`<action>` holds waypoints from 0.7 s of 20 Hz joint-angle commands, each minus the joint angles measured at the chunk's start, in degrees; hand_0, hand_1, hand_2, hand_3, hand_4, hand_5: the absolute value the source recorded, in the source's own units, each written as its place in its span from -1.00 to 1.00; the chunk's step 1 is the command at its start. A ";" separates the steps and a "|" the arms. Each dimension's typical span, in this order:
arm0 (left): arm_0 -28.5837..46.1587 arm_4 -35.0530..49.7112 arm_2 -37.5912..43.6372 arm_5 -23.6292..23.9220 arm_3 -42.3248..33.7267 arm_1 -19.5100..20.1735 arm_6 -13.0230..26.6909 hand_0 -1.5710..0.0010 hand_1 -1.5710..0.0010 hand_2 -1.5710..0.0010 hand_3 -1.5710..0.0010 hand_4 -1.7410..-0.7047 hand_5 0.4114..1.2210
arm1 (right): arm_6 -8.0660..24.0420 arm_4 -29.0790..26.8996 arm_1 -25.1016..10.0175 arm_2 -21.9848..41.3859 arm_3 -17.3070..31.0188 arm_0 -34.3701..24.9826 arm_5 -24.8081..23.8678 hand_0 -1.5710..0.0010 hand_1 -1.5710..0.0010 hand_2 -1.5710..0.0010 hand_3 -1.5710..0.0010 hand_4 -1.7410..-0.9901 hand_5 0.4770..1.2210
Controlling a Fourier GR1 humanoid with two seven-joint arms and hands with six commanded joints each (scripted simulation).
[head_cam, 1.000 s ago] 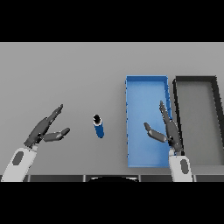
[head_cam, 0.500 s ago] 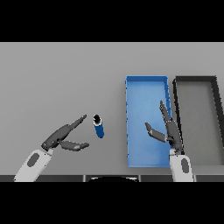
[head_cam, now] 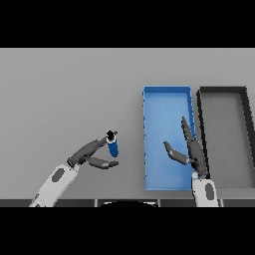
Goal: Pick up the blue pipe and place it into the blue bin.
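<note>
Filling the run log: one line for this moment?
left hand: open, at blue pipe | right hand: open, over blue bin

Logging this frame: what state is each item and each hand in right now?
blue pipe: on the table, left of the bins, not lifted.
blue bin: holds nothing.
dark bin: holds nothing, right of the blue bin.
left hand: open, fingers and thumb reaching to the pipe.
right hand: open, over the blue bin.

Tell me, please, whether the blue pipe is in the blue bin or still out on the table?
Out. The blue pipe lies on the grey table, left of the blue bin, with the left hand touching it.
</note>
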 commanded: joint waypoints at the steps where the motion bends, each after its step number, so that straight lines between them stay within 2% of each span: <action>1: -0.39 -1.19 -0.57 0.59 1.53 -1.30 -0.83 1.00 1.00 1.00 1.00 0.22 -0.92 | -0.80 -0.38 -0.55 -0.50 -0.07 0.46 0.26 1.00 1.00 1.00 1.00 0.24 -0.66; 4: -2.97 -3.74 -0.91 1.55 5.42 -3.39 -3.87 1.00 1.00 1.00 1.00 0.29 -0.92 | 0.29 -0.34 -0.59 -0.70 0.04 -0.37 -0.05 1.00 1.00 1.00 1.00 0.26 -0.67; 5: -3.07 -2.81 -0.85 0.83 5.68 -4.14 -4.87 1.00 1.00 1.00 1.00 0.27 -0.88 | 0.87 -0.22 -0.69 -0.72 0.41 -0.44 0.00 1.00 1.00 1.00 1.00 0.27 -0.67; 6: -3.83 -1.76 -0.66 0.58 5.94 -5.44 -4.38 1.00 1.00 1.00 1.00 0.25 -0.84 | 0.16 -0.49 -0.64 -0.73 0.12 -0.30 0.19 1.00 1.00 1.00 1.00 0.27 -0.67; 7: -3.93 -1.27 -0.35 0.45 7.16 -6.30 -5.58 1.00 1.00 0.97 0.98 0.22 -0.76 | 0.10 -0.59 -0.89 -0.87 0.12 -0.43 0.33 1.00 1.00 1.00 1.00 0.26 -0.67; 8: -3.99 -0.45 0.10 0.64 7.69 -7.28 -5.72 1.00 0.96 0.85 0.88 0.16 -0.66 | 0.21 -0.40 -0.83 -0.70 -0.06 -0.43 0.25 1.00 1.00 1.00 1.00 0.27 -0.67; 9: -4.31 0.24 0.58 0.74 9.11 -8.45 -5.92 0.98 0.80 0.63 0.67 0.03 -0.52 | 0.42 -0.08 -0.67 -0.42 0.00 -0.50 0.18 1.00 1.00 1.00 1.00 0.28 -0.67; 10: -3.81 1.28 1.02 0.75 9.49 -9.29 -6.22 0.76 0.56 0.39 0.34 -0.06 -0.21 | 0.70 -0.06 -0.51 -0.53 0.54 -0.74 0.01 1.00 1.00 1.00 1.00 0.28 -0.67; 11: -3.82 1.93 1.49 1.44 9.47 -10.18 -6.16 0.44 0.25 0.11 0.08 -0.24 0.03 | 0.12 0.09 -0.53 -0.62 0.83 -0.29 -0.06 1.00 1.00 1.00 1.00 0.28 -0.66; 12: -3.75 1.80 1.66 1.98 9.67 -10.33 -6.50 0.15 0.00 -0.11 -0.11 -0.38 0.22 | -0.73 0.10 -0.74 -0.69 0.99 0.07 0.13 1.00 1.00 1.00 1.00 0.28 -0.66; 14: -3.73 1.43 1.40 2.54 10.02 -11.66 -6.89 -0.26 -0.36 -0.43 -0.40 -0.60 0.50 | 0.33 -0.26 -0.41 -0.74 0.75 -1.35 -0.10 1.00 1.00 1.00 1.00 0.28 -0.64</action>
